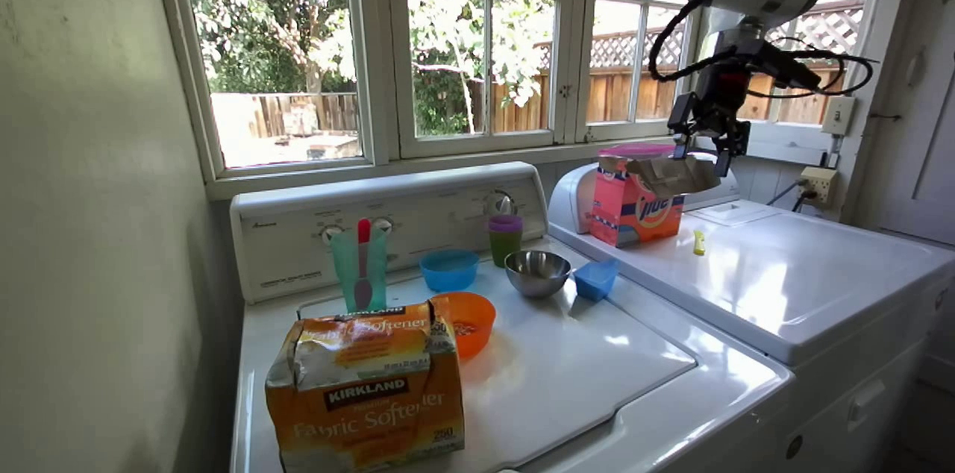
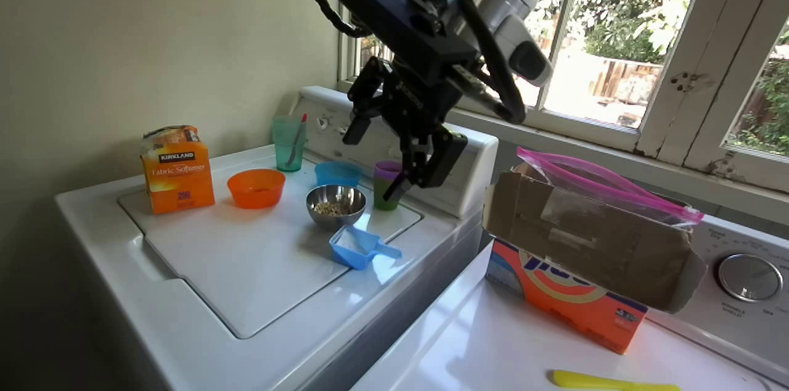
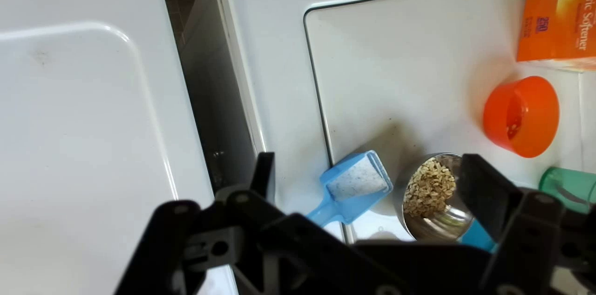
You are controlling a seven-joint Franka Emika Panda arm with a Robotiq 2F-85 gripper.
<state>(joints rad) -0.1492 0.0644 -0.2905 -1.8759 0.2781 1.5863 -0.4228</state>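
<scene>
My gripper (image 2: 372, 166) hangs in the air over the two white machines, its jaws spread wide with nothing between them. In the wrist view a blue scoop (image 3: 336, 204) with white powder lies on the washer lid, seen between the fingertips but well below them. Beside it stands a metal bowl (image 3: 449, 225) of oats, partly covered by the finger (image 3: 486, 192) on that side. A blue bowl (image 2: 338, 174) and a green cup (image 2: 386, 197) with a purple rim stand behind the metal bowl. An orange bowl (image 3: 542, 123) holds a few small bits.
A Kirkland fabric softener box (image 1: 373, 413) and a teal cup (image 1: 345, 271) with a red-handled spoon share the washer top. On the dryer, an opened orange Tide box (image 2: 573, 311) has a pink-zip bag behind it, near a yellow utensil (image 2: 604, 382). A gap (image 3: 200, 99) separates the machines.
</scene>
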